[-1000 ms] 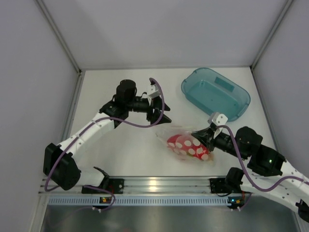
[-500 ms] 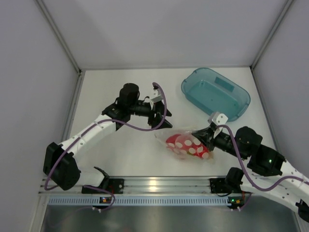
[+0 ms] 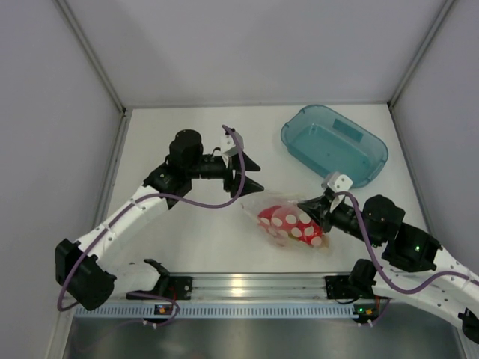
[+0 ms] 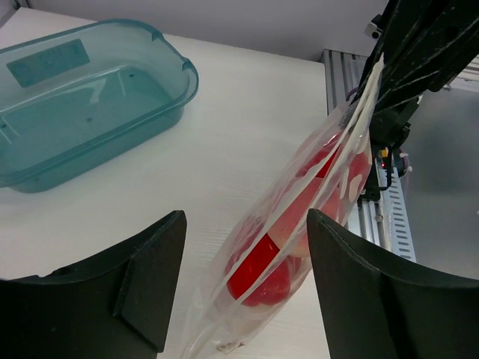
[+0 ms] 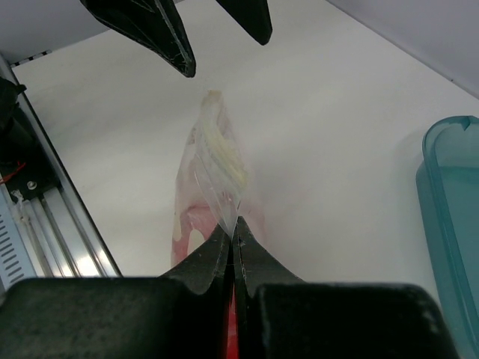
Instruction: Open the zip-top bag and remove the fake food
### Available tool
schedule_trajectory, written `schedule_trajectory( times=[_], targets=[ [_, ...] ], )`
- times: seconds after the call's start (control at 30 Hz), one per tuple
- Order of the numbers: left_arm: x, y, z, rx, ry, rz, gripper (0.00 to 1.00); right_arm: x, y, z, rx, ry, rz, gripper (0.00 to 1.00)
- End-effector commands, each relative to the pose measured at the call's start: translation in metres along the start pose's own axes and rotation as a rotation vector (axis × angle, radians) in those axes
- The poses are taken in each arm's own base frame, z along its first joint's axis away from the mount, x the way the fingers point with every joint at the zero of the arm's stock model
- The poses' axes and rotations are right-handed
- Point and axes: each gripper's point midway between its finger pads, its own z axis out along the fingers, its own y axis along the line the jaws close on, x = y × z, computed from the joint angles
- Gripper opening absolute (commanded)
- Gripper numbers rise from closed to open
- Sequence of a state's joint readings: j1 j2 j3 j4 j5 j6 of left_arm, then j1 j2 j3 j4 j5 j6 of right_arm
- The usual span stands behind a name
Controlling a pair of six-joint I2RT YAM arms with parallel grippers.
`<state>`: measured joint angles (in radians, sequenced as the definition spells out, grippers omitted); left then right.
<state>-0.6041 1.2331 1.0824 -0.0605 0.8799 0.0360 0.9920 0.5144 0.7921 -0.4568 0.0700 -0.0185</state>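
The zip-top bag [image 3: 290, 222], clear with white dots, is held up off the table by one edge. Red fake food [image 3: 274, 218] shows through it. My right gripper [image 3: 305, 204] is shut on the bag's top edge, and in the right wrist view the film [image 5: 213, 161] runs out from the closed right gripper [image 5: 236, 224]. My left gripper [image 3: 260, 176] is open just beyond the bag's far left corner and does not touch it. In the left wrist view the bag [image 4: 322, 187] with a red piece [image 4: 262, 271] appears between the spread fingers of the left gripper [image 4: 245, 221].
A teal translucent tub [image 3: 334, 143] sits at the back right and looks empty in the left wrist view [image 4: 75, 105]; its rim [image 5: 453, 224] is close on the right gripper's right. The aluminium rail [image 3: 239, 286] runs along the near edge.
The left arm has shifted slightly leftward at the elbow, and its open fingers still point at the bag's left corner. The right gripper and bag have stayed put.
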Motion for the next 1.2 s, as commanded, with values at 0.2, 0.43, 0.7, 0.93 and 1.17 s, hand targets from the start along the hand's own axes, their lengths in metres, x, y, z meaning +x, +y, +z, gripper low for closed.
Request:
schedule_trajectory(
  times=[0.2, 0.43, 0.7, 0.93, 1.17],
  targets=[
    [0.001, -0.005, 0.002, 0.035, -0.018, 0.032, 0.69, -0.021, 0.004, -0.001, -0.018, -0.086, 0.003, 0.0],
    [0.007, -0.001, 0.009, 0.061, -0.002, 0.012, 0.67, -0.022, 0.008, -0.001, -0.042, -0.09, -0.003, 0.0],
    [0.019, -0.012, 0.009, 0.135, 0.014, -0.004, 0.65, -0.022, 0.005, 0.001, -0.022, -0.086, -0.002, 0.0],
    [0.036, -0.005, 0.016, 0.144, 0.045, -0.036, 0.57, -0.027, 0.008, 0.002, -0.037, -0.12, 0.001, 0.0],
    [0.041, 0.0, 0.019, 0.124, 0.053, -0.032, 0.15, -0.028, 0.011, 0.004, -0.058, -0.134, -0.005, 0.0]
  ],
)
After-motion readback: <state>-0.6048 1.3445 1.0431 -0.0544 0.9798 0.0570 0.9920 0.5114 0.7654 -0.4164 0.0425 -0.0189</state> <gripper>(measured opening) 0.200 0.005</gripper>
